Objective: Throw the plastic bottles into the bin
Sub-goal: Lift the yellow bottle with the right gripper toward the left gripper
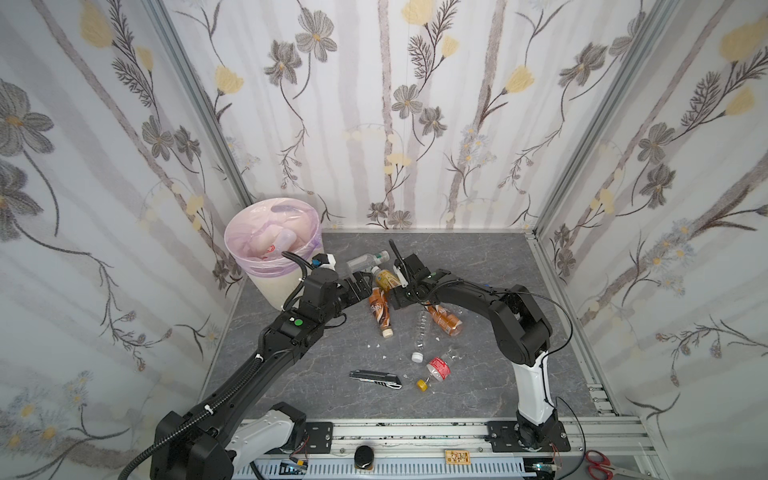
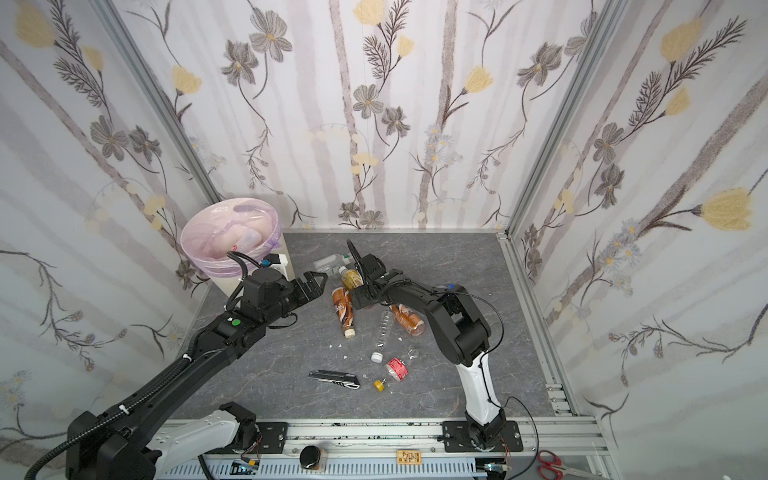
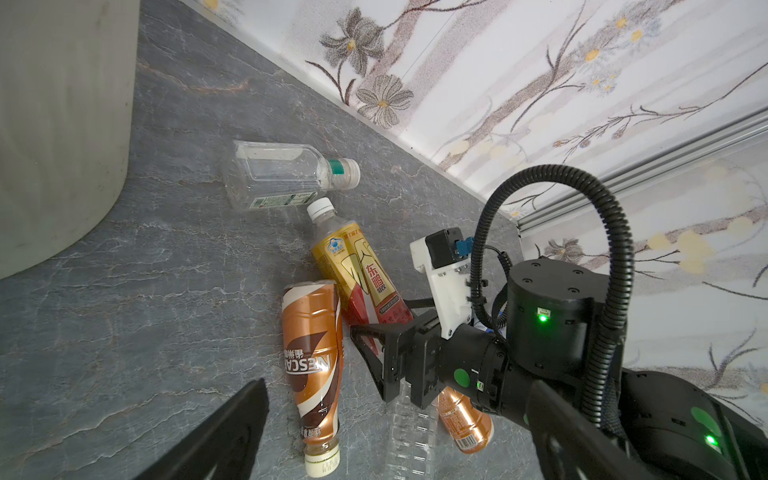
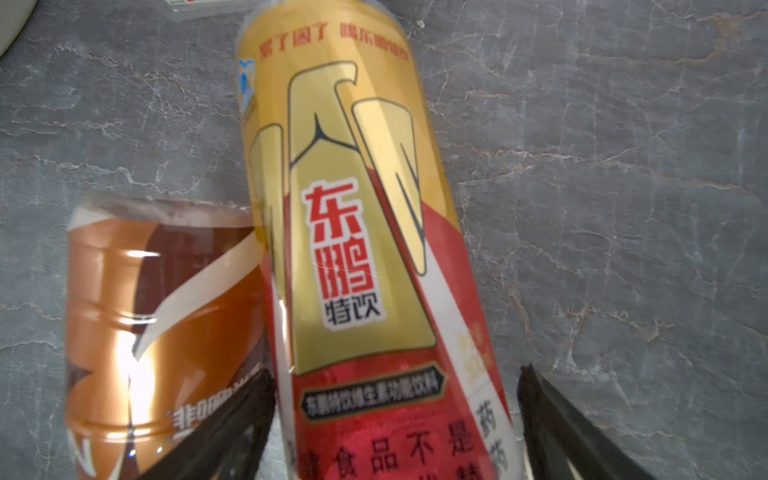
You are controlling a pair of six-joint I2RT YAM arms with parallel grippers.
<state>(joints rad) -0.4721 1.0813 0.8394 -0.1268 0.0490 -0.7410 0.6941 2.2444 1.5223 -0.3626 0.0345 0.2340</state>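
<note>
Right claw (image 4: 397,374) down over the gold-and-red bottle (image 4: 353,249), jaws spread, a finger either side of its lower body; one finger at the label's edge, a strip of worktop (image 4: 623,208) showing between the other finger and the bottle; not pinched. Left claw (image 2: 321,284) wide open, empty, held near the bin (image 1: 270,291) and facing the same cluster. Gold-and-red bottle lies flat, white cap toward the back wall, its side against the brown coffee bottle (image 1: 379,309); clear green-banded bottle (image 1: 365,261) on its side just behind them. Partly under the right arm: amber bottle (image 1: 448,321) and clear ribbed bottle (image 1: 422,332), side by side; nearer the front, red-labelled bottle (image 1: 438,368), utility knife (image 1: 376,379). Bin stands in the back-left corner, pink liner folded over its rim; binned bottles (image 1: 274,245) visible inside.
</note>
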